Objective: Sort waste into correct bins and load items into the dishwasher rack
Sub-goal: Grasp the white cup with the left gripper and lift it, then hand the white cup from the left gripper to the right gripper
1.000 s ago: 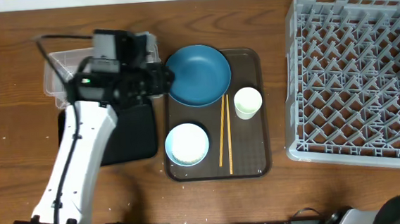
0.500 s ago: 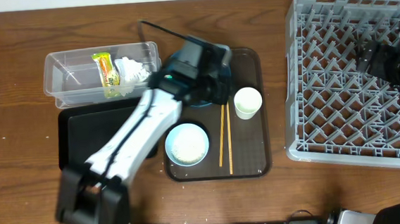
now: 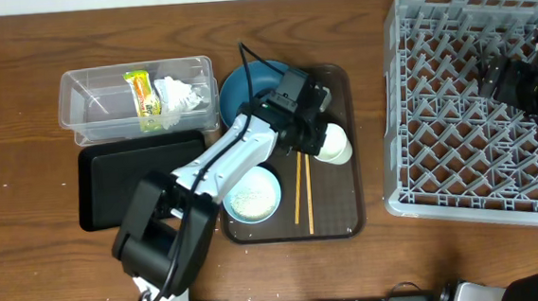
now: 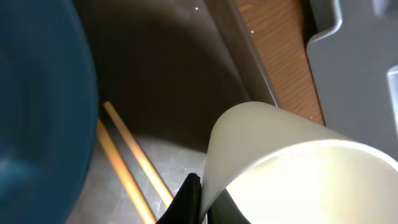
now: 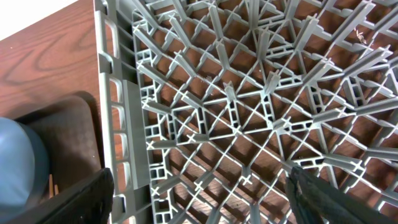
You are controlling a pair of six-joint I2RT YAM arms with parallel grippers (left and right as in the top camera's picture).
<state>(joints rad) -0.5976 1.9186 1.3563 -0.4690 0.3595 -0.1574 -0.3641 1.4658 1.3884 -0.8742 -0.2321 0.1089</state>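
Note:
My left gripper (image 3: 312, 134) reaches across the blue plate (image 3: 242, 88) and is shut on the rim of a small white cup with a greenish inside (image 3: 334, 144), which is tilted over the brown serving tray (image 3: 342, 212). In the left wrist view the cup wall (image 4: 292, 168) sits between my fingers (image 4: 205, 200), with the chopsticks (image 4: 127, 162) and plate (image 4: 37, 106) beside it. The white bowl (image 3: 251, 193) and chopsticks (image 3: 301, 191) lie on the tray. My right gripper (image 3: 520, 81) is open and empty over the grey rack (image 3: 459, 147), as the right wrist view shows (image 5: 199, 199). The second cup is out of view.
The clear tub (image 3: 91, 111) holds the snack wrapper (image 3: 142, 93) and the white tissue (image 3: 180, 95). The black tray (image 3: 129, 184) lies in front of it. The rack's left wall (image 5: 118, 112) faces the serving tray across a strip of bare table.
My left arm swung from the tub across the plate to the cup and closed on its rim; the cup now tilts. The right arm came in over the rack, then stayed still.

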